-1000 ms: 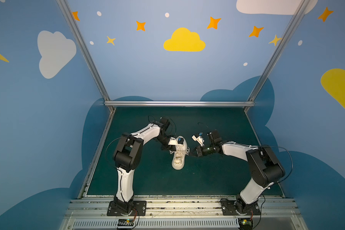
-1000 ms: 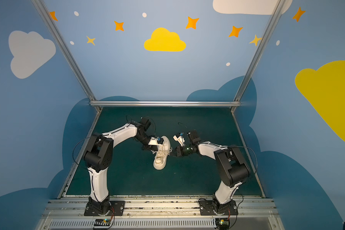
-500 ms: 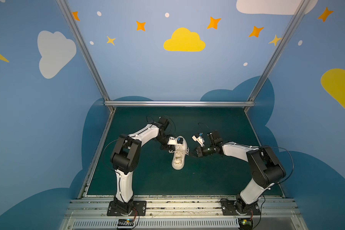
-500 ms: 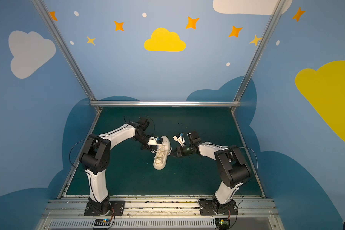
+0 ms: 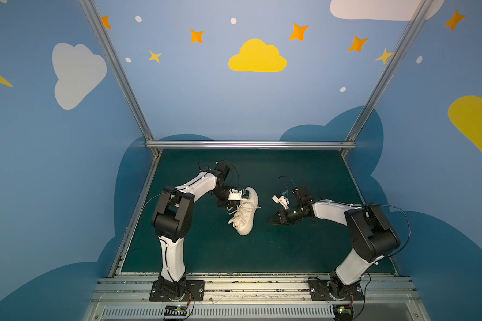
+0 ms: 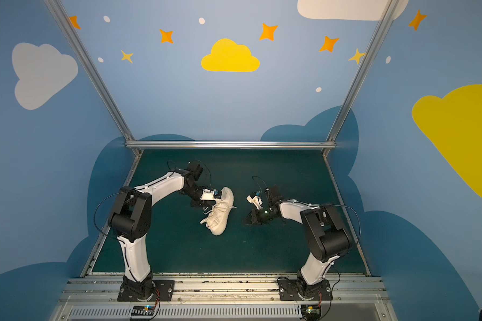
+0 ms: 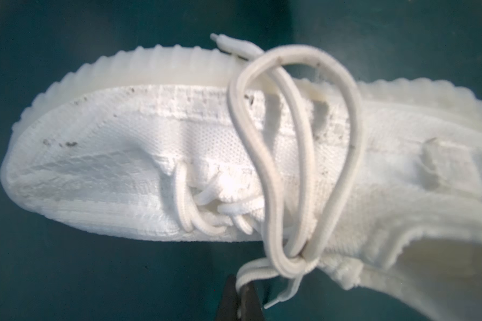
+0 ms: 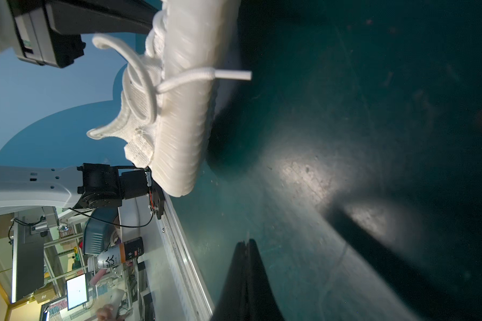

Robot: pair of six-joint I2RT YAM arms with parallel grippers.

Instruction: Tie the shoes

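A cream knit shoe (image 5: 245, 212) (image 6: 220, 212) lies mid-mat, toe toward the back, with its ribbed sole toward the right arm. In the left wrist view the shoe (image 7: 150, 155) fills the frame. Its laces form a loop (image 7: 351, 125) over the upper, crossing in a knot (image 7: 292, 264). My left gripper (image 7: 238, 289) (image 5: 225, 206) is shut on a lace strand just off the knot, at the shoe's left side. My right gripper (image 8: 245, 243) (image 5: 272, 220) is shut with nothing in it, low over the mat to the right of the shoe (image 8: 184, 111). One lace end (image 8: 234, 74) hangs over the sole.
The dark green mat (image 5: 290, 250) is bounded by a metal rail at the back (image 5: 251, 144), blue walls at both sides and the arms' mounting rail at the front (image 5: 248, 280).
The left arm's elbow has shifted slightly to the left while its gripper stays at the shoe's laces. The shoe has tipped to the left and the right arm has moved slightly away from it.
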